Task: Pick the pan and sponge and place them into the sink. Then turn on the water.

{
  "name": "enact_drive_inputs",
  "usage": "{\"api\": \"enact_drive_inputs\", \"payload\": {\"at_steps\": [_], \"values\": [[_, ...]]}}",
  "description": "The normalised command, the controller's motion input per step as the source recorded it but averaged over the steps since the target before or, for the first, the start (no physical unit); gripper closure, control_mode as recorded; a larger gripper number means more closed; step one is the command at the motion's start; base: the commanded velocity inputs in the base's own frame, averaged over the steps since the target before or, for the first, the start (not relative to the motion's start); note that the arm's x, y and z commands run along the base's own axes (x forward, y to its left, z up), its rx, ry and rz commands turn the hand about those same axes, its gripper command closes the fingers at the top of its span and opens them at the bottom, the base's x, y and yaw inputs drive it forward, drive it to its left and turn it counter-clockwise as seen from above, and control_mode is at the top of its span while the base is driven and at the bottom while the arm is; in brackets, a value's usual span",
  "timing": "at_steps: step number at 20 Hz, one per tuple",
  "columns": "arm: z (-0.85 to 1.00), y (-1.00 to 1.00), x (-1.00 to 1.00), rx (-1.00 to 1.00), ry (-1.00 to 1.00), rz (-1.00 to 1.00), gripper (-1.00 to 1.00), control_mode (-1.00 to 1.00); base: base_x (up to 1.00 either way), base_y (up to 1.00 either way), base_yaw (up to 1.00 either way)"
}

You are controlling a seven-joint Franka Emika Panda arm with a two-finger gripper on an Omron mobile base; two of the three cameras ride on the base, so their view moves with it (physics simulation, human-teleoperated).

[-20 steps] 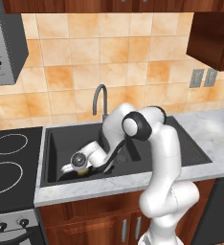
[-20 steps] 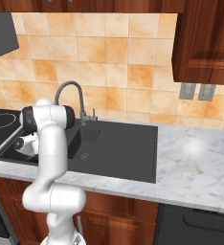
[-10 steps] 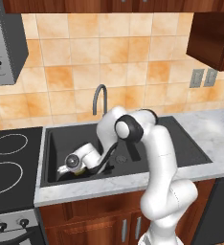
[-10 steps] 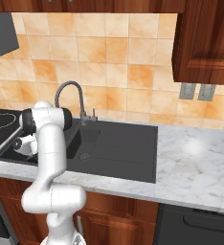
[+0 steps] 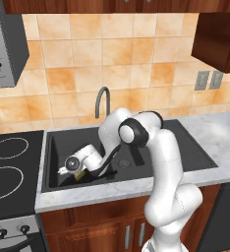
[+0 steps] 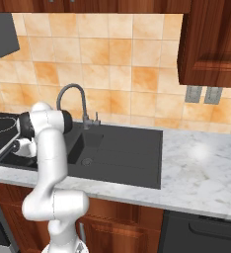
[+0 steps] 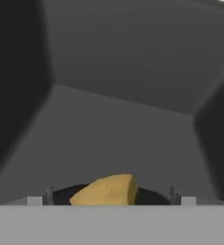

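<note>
1. Left base view: the claw (image 5: 73, 169) sits low inside the large basin of the sink (image 5: 55, 142), at that basin's front-left corner. The sponge (image 5: 79, 174) shows as a small yellow patch just below the claw, on the basin floor or on a dark round shape there, likely the pan; the two cannot be told apart. Finger spacing cannot be read here. The faucet (image 5: 102, 101) stands at the rear edge of the sink; no stream falls from its spout.

2. Right base view: the arm bends down into the left basin from the front edge of the desk (image 6: 196, 168). The faucet's lever sits beside its base.

3. Hand view: the sponge (image 7: 106, 191) lies between the finger tips, which stand wide, apart from it on both sides. A dark rim curves beneath it.

4. Judgement: the sponge placement is in its release stage. The next move calls for lifting clear of the basin, then reaching the faucet lever to start the water.
</note>
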Motion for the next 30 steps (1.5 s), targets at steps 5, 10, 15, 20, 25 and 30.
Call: {"api": "enact_drive_inputs", "payload": {"at_steps": [5, 10, 15, 20, 25, 30], "values": [[0.69, 0.0, -0.18, 0.0, -0.09, 0.0, -1.0, -1.0, 0.0, 0.0, 0.0], [0.54, 0.0, -0.21, 0.0, -0.09, 0.0, -1.0, -1.0, 0.0, 0.0, 0.0], [0.33, -0.01, -0.23, 0.04, -0.05, 0.0, -1.0, -1.0, 0.0, 0.0, 0.0], [0.52, -0.09, -0.39, 0.11, -0.04, 0.02, -1.0, -1.0, 0.0, 0.0, 0.0], [0.59, -0.12, -0.37, 0.13, -0.02, 0.13, -1.0, -1.0, 0.0, 0.0, 0.0], [0.42, -0.22, -0.39, 0.06, -0.05, 0.19, -1.0, -1.0, 0.0, 0.0, 0.0]]}}
